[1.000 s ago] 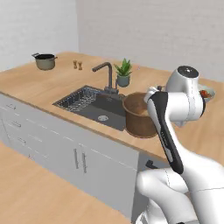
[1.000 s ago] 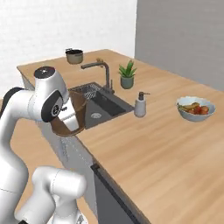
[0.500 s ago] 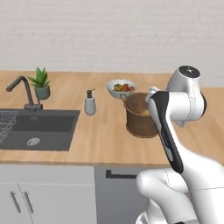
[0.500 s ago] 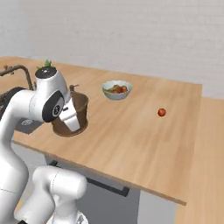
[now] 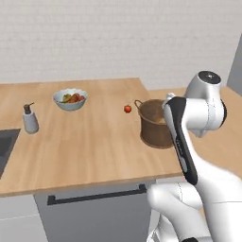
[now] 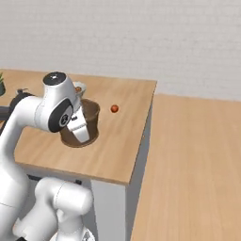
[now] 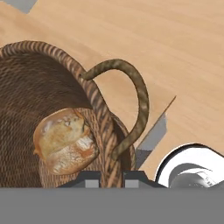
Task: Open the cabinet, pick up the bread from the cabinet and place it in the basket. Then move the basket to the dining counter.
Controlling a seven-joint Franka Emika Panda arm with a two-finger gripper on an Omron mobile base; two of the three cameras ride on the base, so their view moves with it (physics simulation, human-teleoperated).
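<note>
The dark brown woven basket (image 5: 152, 126) (image 6: 93, 116) sits low over the dining counter (image 5: 85, 142) (image 6: 123, 141), near its end; whether it touches the wood I cannot tell. My gripper (image 7: 113, 178) is shut on the basket's rim (image 7: 105, 127), just beside one loop handle (image 7: 136, 89). The round golden-brown bread (image 7: 65, 141) lies inside the basket. In the base views the arm's white hand covers the near side of the basket. The cabinet is out of view.
A pale blue fruit bowl (image 5: 70, 98), a soap dispenser (image 5: 30, 119) and a small red fruit (image 5: 127, 109) (image 6: 114, 108) stand on the counter. A sink corner (image 5: 5, 142) shows at far left. The counter ends at right, with wood floor (image 6: 197, 169) beyond.
The whole picture has slid as the base drove along the counter: sink, tap and plant have gone off to the left, and the counter's end has come in. The basket stays in my grip.
</note>
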